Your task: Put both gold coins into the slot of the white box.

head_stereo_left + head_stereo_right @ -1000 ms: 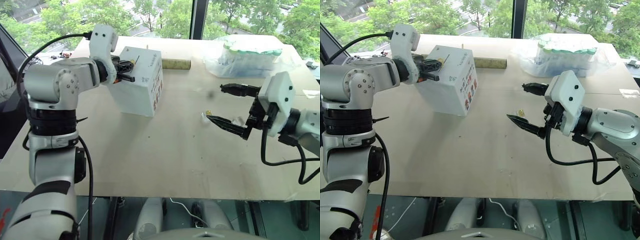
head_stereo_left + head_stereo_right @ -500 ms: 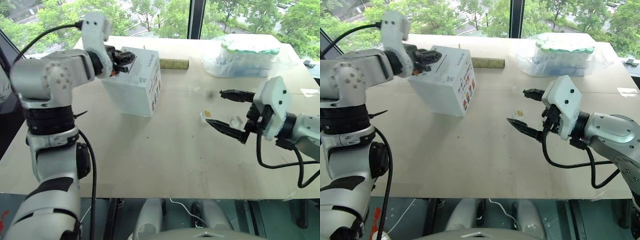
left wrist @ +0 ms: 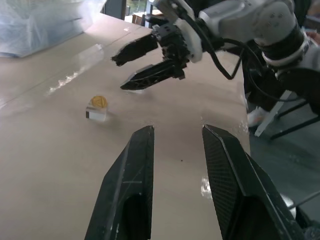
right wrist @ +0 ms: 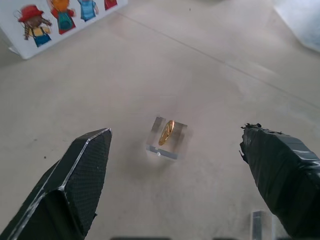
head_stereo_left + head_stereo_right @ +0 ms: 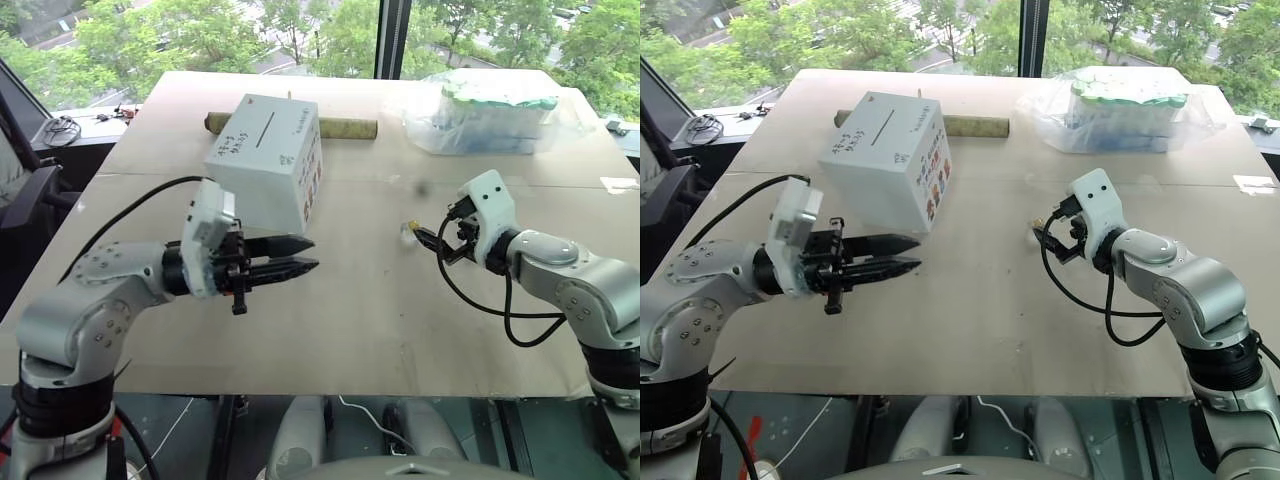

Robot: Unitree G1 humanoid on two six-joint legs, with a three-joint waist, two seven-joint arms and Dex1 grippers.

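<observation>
1. One gold coin [image 4: 166, 132] stands on edge in a clear block [image 4: 167, 138] at the table's [image 5: 350, 330] three o'clock; the right gripper [image 4: 175, 165], spread wide, straddles it unheld.
2. Left gripper [image 5: 300, 255], slightly parted, holds nothing; white box [image 5: 265, 160] at eleven o'clock; insertion remains.

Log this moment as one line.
left gripper: open, empty | right gripper: open, facing gold coin on clear block | white box: untouched

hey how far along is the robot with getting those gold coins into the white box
Done: cannot tell; no coin is seen going in. In hand: the open right gripper brackets one gold coin standing on a clear block. The left gripper, slightly open, holds nothing. Left: grasp that coin and drop it through the slot of the white box.
</observation>
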